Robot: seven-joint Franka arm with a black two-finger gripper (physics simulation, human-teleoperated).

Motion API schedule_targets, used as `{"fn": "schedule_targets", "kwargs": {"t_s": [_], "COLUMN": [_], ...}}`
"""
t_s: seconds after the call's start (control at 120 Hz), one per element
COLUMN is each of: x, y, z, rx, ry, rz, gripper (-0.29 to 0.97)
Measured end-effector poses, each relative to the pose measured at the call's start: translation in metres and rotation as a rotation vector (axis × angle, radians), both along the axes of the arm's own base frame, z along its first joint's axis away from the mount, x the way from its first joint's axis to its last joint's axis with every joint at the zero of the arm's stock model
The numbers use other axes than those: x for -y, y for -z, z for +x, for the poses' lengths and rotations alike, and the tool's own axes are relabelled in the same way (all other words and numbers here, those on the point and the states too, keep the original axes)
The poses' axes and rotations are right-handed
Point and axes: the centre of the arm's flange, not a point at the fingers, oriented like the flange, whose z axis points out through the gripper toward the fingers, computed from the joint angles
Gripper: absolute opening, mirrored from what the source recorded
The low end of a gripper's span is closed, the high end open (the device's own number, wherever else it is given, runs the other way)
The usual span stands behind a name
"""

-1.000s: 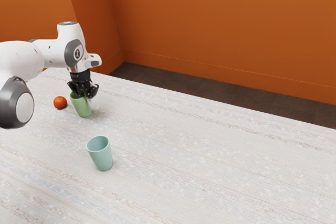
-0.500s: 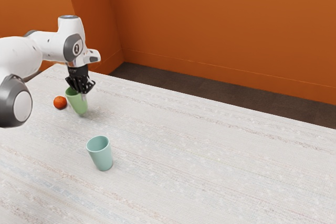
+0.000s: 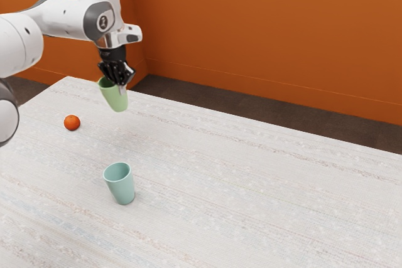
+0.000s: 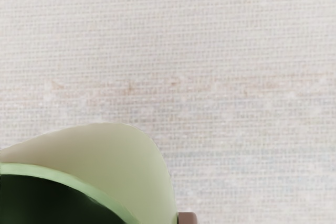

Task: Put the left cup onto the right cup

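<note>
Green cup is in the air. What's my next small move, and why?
Probably carry the green cup across until it hangs over the teal cup. The gripper holds it clear of the table, and the teal cup stands upright, open end up, not yet beneath it.

Orange walls [image 3: 264, 23], whitish streaked table [image 3: 264, 180]
Black gripper [image 3: 115, 80], light green cup [image 3: 115, 98]; mint cup [image 3: 119, 183] at its 6 o'clock, orange ball [image 3: 72, 122] at 8 o'clock; white-and-grey arm [image 3: 56, 17].

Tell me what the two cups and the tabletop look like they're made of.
Green cup: likely plastic, matte, one even colour, thin wall at the rim. Teal cup: probably the same, smooth with a soft sheen. Table: perhaps pale whitewashed wood or a woven-look laminate, going by its fine streaked grain.
</note>
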Motion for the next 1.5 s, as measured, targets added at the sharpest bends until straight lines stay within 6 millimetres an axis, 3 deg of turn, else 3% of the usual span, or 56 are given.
{"fn": "schedule_targets", "kwargs": {"t_s": [0.225,0.383,0.55,0.917,1.258,1.35,1.5], "x": [0.057,0.111,0.153,0.165,0.155,0.157,0.162], "y": [0.006,0.010,0.006,-0.010,0.005,0.009,0.015], "z": [-0.022,-0.022,-0.024,-0.092,-0.163,-0.171,-0.167], "rx": [-0.053,-0.064,-0.057,-0.084,-0.102,-0.088,-0.049], "ry": [0.029,0.071,0.090,0.000,-0.102,-0.116,-0.126], "rz": [-0.036,-0.046,-0.033,0.038,0.086,0.089,0.085], "gripper": [-0.11,-0.11,-0.11,-0.11,-0.11,-0.11,-0.11]}}
